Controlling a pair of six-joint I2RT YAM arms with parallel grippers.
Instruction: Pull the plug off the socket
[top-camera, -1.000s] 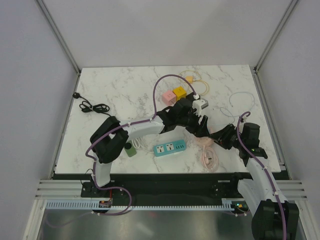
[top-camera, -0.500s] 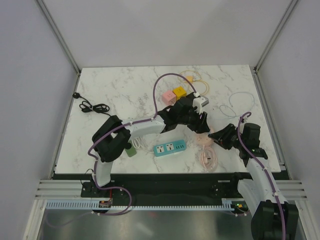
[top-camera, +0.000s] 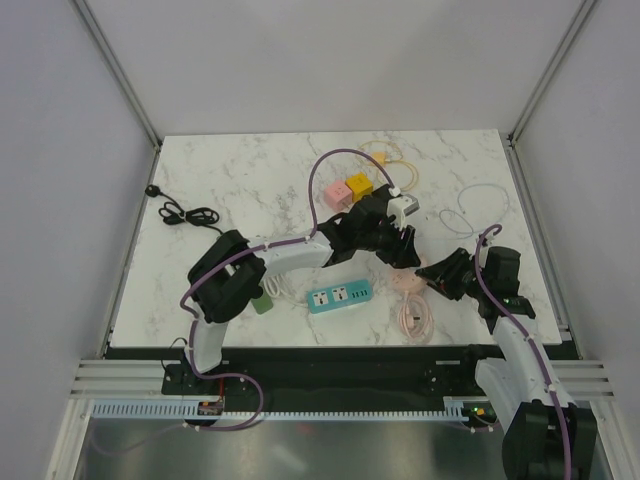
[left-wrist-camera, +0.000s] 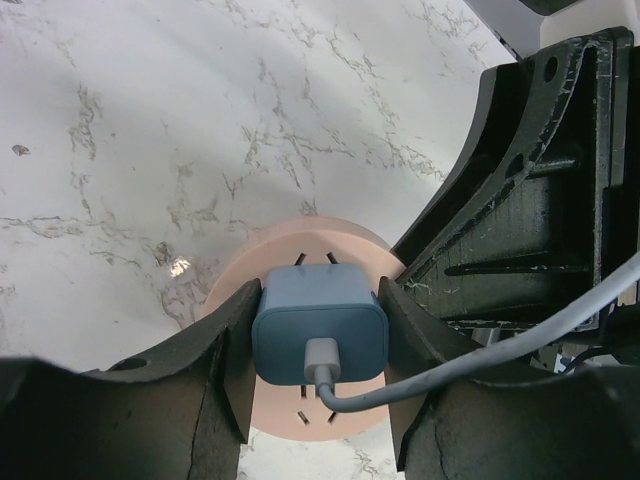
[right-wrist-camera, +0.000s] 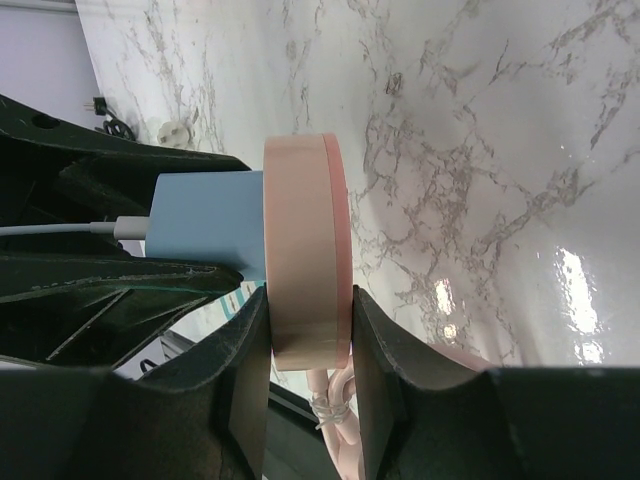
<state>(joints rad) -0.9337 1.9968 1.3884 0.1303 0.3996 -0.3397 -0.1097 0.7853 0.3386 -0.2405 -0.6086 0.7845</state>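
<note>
A round pink socket (right-wrist-camera: 305, 255) carries a blue plug (left-wrist-camera: 318, 335) with a grey cable (left-wrist-camera: 480, 350); the plug sits seated against its face. My left gripper (left-wrist-camera: 318, 350) is shut on the plug's two sides. My right gripper (right-wrist-camera: 308, 335) is shut on the socket's flat faces and holds it on edge above the table. The plug also shows in the right wrist view (right-wrist-camera: 205, 228). In the top view both grippers meet right of centre, the left gripper (top-camera: 405, 250) against the right gripper (top-camera: 432, 272); the socket is partly hidden between them.
A teal power strip (top-camera: 340, 296) lies near the front. Pink (top-camera: 339, 192) and yellow (top-camera: 359, 187) cube sockets sit behind. The socket's pink cord (top-camera: 413, 312) coils at the front right. A black cable (top-camera: 183, 212) lies at left, a white loop (top-camera: 478, 203) at right.
The left gripper with the plug and the right gripper with the socket have hardly moved. The plug stays seated in the socket.
</note>
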